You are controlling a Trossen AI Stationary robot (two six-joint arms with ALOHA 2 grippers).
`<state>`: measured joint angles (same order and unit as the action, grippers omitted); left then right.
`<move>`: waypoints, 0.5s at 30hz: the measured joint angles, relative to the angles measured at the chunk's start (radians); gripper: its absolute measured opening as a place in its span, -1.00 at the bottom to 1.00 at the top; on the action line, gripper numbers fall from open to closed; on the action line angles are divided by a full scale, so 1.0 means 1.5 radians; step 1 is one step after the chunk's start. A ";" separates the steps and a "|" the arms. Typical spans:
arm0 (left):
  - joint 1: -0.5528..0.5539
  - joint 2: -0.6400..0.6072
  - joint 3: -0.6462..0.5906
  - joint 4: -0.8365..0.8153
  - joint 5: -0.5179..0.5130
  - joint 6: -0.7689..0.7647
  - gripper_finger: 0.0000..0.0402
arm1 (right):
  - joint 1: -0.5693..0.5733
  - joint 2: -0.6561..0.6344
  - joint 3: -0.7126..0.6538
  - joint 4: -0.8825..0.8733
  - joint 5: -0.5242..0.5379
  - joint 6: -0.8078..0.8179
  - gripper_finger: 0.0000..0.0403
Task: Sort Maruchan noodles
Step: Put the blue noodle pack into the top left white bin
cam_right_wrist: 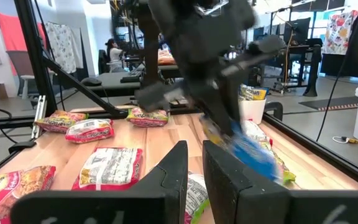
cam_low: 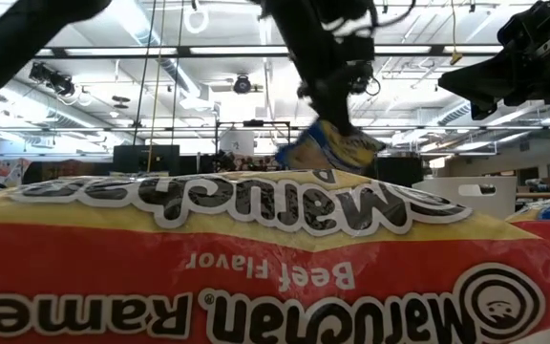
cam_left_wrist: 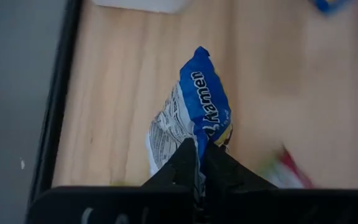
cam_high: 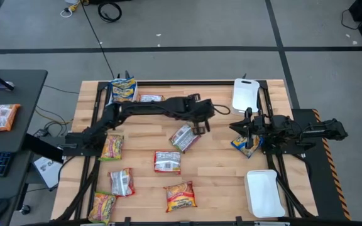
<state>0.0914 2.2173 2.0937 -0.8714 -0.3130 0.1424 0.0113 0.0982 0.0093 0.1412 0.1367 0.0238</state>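
Several packets are seen scattered over the wooden table (cam_high: 219, 169) from above, with bare wood left between the middle packets and the two white trays (cam_high: 245, 94) at the right edge. The left gripper (cam_high: 200, 127) is held over the table's middle, clamped on the upper end of a blue packet (cam_high: 184, 137) whose long axis runs diagonally. The right gripper (cam_high: 247, 129) is parked near the right edge, above another packet (cam_high: 245, 145); its fingers are nearly closed and nothing is seen between them.

At table height, a beef-flavor packet (cam_low: 256, 268) fills the foreground, and the blue packet (cam_low: 332, 148) is shown lifted clear of the surface under the left gripper (cam_low: 337, 110).

From the left wrist, the packet (cam_left_wrist: 194, 121) is pinched edge-on between closed fingers (cam_left_wrist: 182, 165), its long axis pointing away from them.

From the right wrist, narrowly parted fingers (cam_right_wrist: 178, 165) are shown empty, with packets (cam_right_wrist: 110, 167) lying beyond.
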 joint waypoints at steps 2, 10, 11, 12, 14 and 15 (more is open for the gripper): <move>-0.001 -0.022 0.000 -0.063 0.018 0.019 -0.93 | 0.000 0.000 0.000 0.000 0.000 0.000 -0.72; 0.027 -0.176 0.000 -0.388 -0.030 -0.014 -0.93 | 0.000 0.000 0.000 0.000 0.000 0.000 -0.72; 0.037 -0.198 0.000 -0.425 -0.038 -0.036 -0.93 | 0.000 0.000 0.000 0.000 0.000 0.000 -0.72; 0.049 -0.220 0.000 -0.455 -0.044 -0.059 -0.93 | 0.000 0.000 0.000 0.000 0.000 0.000 -0.72; 0.076 -0.271 -0.012 -0.464 -0.055 -0.096 -0.93 | 0.000 0.000 0.000 0.000 0.000 0.000 -0.72; 0.090 -0.301 -0.029 -0.460 -0.054 -0.105 -0.93 | 0.000 0.000 0.000 0.000 0.000 0.000 -0.72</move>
<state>0.2258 1.7650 2.0499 -1.5614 -0.3939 -0.0152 0.0116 0.0982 0.0093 0.1412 0.1364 0.0238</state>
